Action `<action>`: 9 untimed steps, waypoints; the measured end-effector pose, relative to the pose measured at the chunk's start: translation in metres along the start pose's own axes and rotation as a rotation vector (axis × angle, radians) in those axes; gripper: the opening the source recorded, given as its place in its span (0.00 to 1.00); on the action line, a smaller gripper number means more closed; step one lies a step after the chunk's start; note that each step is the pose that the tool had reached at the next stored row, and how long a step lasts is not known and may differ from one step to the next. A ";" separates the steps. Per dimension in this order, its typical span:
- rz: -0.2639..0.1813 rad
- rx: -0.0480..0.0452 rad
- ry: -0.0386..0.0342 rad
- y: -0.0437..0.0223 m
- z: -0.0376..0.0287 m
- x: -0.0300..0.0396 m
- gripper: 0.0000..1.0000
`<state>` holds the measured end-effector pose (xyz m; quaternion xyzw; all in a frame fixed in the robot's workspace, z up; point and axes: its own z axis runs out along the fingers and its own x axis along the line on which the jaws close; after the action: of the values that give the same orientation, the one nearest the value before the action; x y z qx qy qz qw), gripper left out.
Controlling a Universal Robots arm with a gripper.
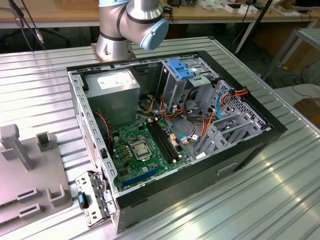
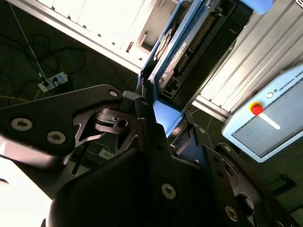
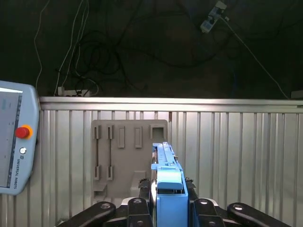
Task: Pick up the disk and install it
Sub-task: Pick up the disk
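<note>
The disk (image 3: 166,182) is a flat drive with bright blue rails, seen edge-on in the first wrist view. My gripper (image 3: 168,203) is shut on it, a black finger (image 3: 142,208) pressing on each side. The second wrist view looks along the disk (image 2: 189,47), showing its dark body between the blue rails, and the gripper (image 2: 165,113) clamps its near end. The disk is held up in the air, above the ribbed metal table (image 3: 236,156).
An open computer case (image 1: 250,145) lies on the table with a motherboard (image 1: 145,147), a grey power supply (image 1: 112,85) and a drive cage with blue latches (image 1: 182,70). A grey fixture plate (image 3: 125,151) sits beside it. A teach pendant (image 3: 14,142) lies on the table.
</note>
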<state>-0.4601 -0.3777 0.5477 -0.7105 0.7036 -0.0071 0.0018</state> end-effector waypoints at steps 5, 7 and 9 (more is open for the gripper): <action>0.000 -0.0001 0.0001 -0.0002 -0.0116 0.0001 0.37; 0.000 0.0000 0.0000 -0.0002 -0.0160 0.0001 0.37; 0.000 -0.0001 -0.0008 -0.0002 -0.0217 0.0001 0.37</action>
<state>-0.4601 -0.3777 0.5694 -0.7106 0.7036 -0.0068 0.0020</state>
